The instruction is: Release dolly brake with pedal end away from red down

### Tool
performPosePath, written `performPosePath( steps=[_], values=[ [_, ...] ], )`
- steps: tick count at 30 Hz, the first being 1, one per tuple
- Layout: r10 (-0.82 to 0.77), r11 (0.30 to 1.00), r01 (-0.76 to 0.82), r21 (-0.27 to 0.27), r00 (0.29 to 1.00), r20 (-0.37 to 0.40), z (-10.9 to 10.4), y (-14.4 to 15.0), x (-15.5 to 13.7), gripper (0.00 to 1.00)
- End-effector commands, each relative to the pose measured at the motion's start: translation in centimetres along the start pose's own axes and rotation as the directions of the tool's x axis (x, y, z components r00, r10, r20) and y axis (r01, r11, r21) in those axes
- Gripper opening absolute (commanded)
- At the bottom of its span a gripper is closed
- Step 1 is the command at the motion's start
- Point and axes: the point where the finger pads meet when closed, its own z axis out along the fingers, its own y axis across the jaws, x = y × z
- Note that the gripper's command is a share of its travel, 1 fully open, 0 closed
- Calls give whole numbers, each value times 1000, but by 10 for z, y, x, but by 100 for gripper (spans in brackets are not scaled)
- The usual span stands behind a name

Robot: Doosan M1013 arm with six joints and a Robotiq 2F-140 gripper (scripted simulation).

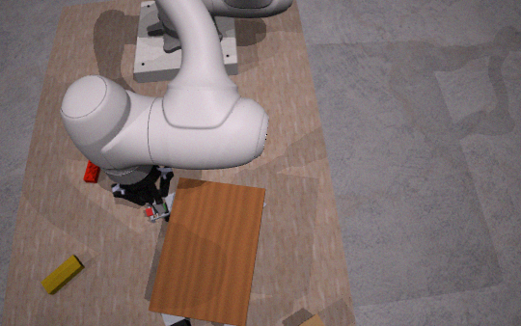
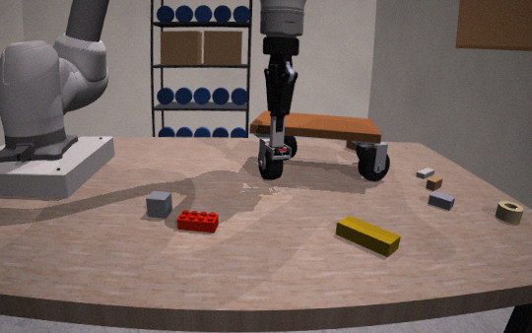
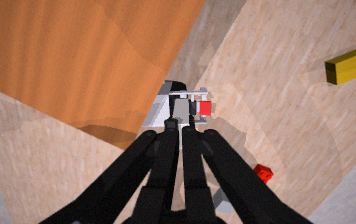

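The dolly has an orange wooden deck (image 1: 209, 251) (image 2: 320, 126) (image 3: 80, 55) on black casters. Its near-left caster (image 2: 270, 166) carries a grey bracket with the brake pedal (image 1: 155, 211) (image 2: 281, 150) (image 3: 192, 107), whose red end (image 3: 205, 108) shows in the wrist view. My gripper (image 2: 277, 137) (image 3: 182, 108) is shut with nothing between its fingers. It points straight down, its tips resting on the pedal's end away from the red end. In the top view the arm (image 1: 164, 125) hides most of the gripper.
On the table lie a red studded brick (image 1: 92, 172) (image 2: 198, 221) (image 3: 263, 173), a grey cube (image 2: 159, 204), a yellow block (image 1: 62, 274) (image 2: 367, 235) (image 3: 340, 68), small blocks (image 2: 440, 200) and a tape ring (image 2: 509, 212) at the right. The arm's base plate (image 2: 54, 169) stands at the left.
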Motion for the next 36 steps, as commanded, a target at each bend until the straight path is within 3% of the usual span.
performPosePath(
  steps=[1,22,29,36],
  values=[
    [2,1000,-2,0,1000,-1,3,2,-1,0],
    [2,1000,-2,0,1000,-1,0,2,-1,0],
    [2,1000,-2,0,1000,-1,-13,2,-1,0],
    [2,1000,-2,0,1000,-1,-45,3,-1,0]
  ],
)
